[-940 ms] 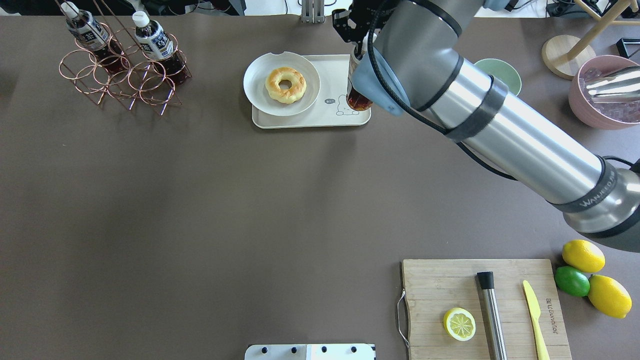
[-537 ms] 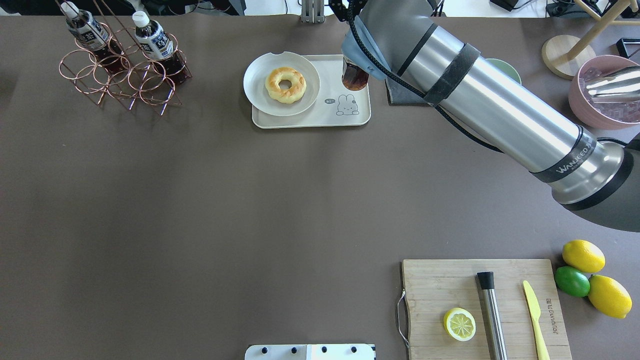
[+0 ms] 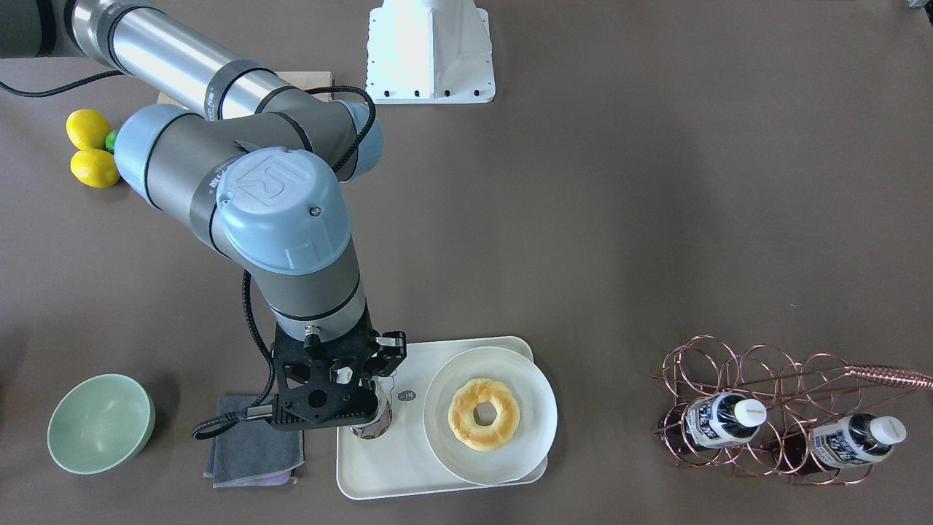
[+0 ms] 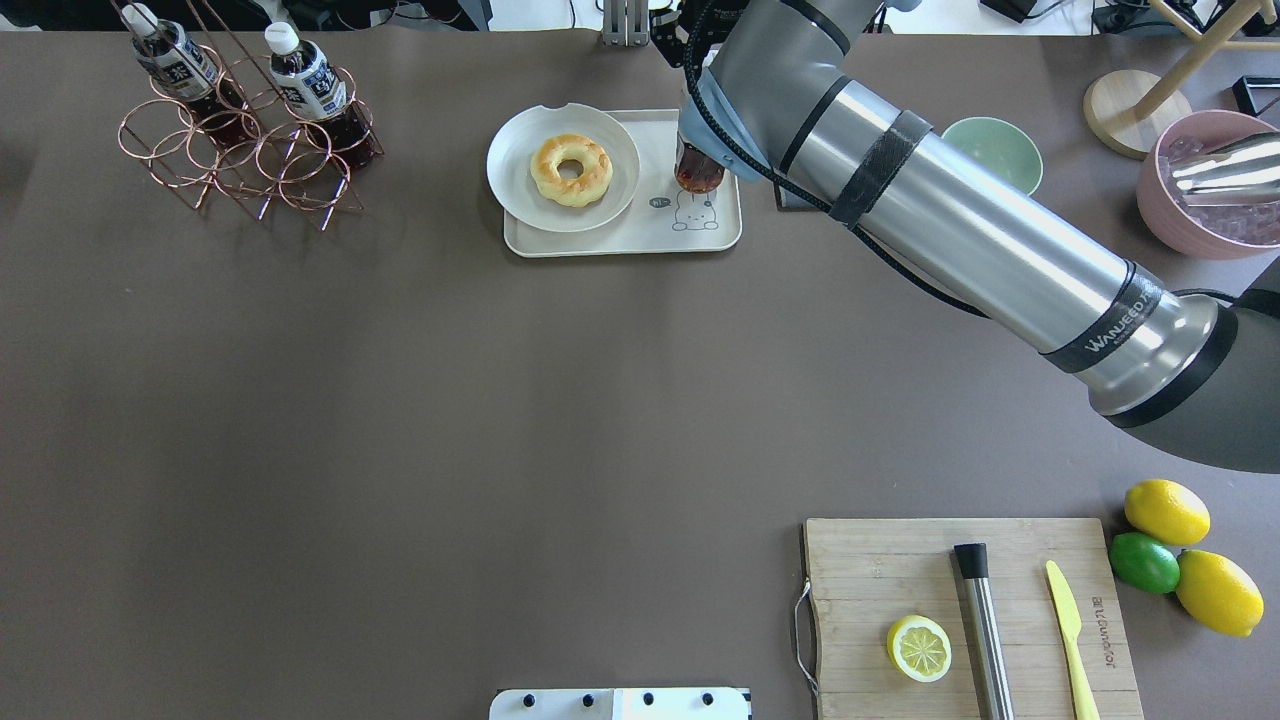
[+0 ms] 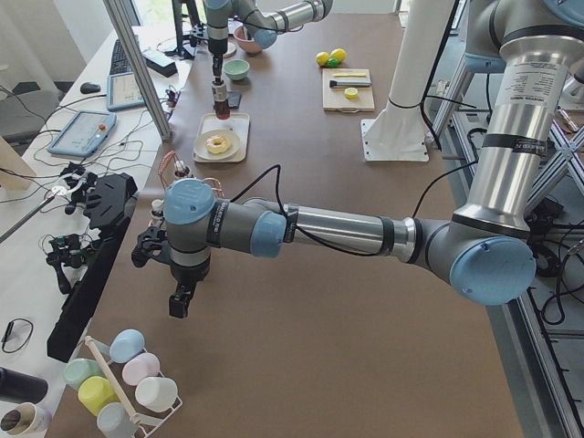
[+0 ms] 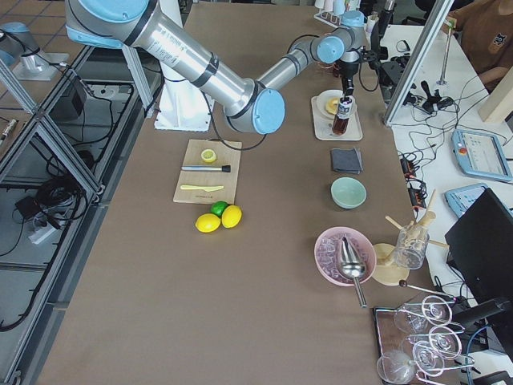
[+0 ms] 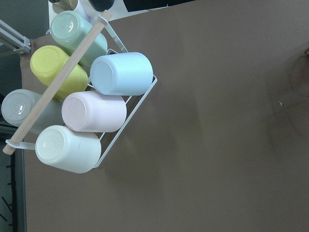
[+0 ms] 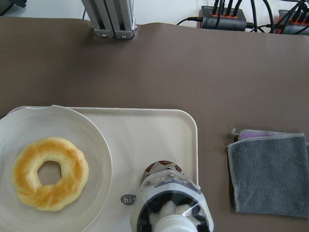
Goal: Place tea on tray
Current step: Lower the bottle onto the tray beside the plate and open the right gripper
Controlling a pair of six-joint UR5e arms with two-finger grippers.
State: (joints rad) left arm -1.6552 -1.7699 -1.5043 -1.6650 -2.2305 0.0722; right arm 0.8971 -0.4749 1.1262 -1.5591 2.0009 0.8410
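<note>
The tea bottle [image 4: 698,170] stands upright over the right part of the cream tray [image 4: 620,240], just behind the bear drawing [image 4: 693,212]. My right gripper [image 3: 350,397] is shut on its upper part from above; whether its base touches the tray I cannot tell. In the right wrist view the bottle [image 8: 171,203] shows from above over the tray [image 8: 145,130]. Two alike bottles [image 4: 305,80] lie in a copper wire rack [image 4: 240,160] at the far left. My left gripper [image 5: 180,306] hangs above bare table near a rack of cups; I cannot tell whether it is open or shut.
A white plate [image 4: 505,150] with a doughnut [image 4: 570,170] fills the tray's left half. A grey cloth [image 3: 251,441] and a green bowl [image 4: 1000,145] lie right of the tray. A cutting board [image 4: 880,570] with lemon, muddler and knife is near right.
The right arm has swung and carried the bottle from the tray's right edge a little left and back, so the bear drawing shows in front of it.
</note>
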